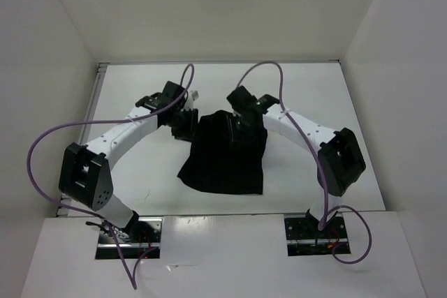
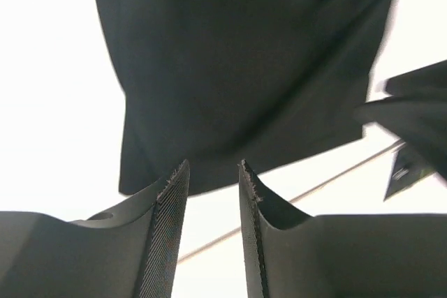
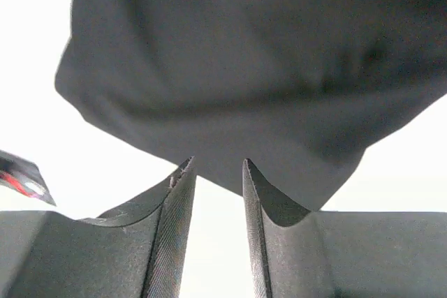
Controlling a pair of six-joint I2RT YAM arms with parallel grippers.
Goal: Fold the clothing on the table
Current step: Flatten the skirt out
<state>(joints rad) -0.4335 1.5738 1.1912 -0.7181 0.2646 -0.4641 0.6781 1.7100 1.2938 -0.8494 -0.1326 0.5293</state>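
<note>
Overhead view bright and even, shadows faint; slight glare streaks the counter [image 1: 154, 179] near its front edge. Wrist views overexposed (counter burnt to flat white); the clothing [image 2: 244, 68] reads featureless and softly blurred, the right tool [image 3: 216, 162] sharper.

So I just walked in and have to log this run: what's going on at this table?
Two robot arms are working on folding a black piece of clothing that lies in the middle of the white table. The left end effector and the right end effector are at its far edge, one on each side. Both are open with nothing gripped. The fabric lies just beyond them, so neither holds it at this moment.
</note>
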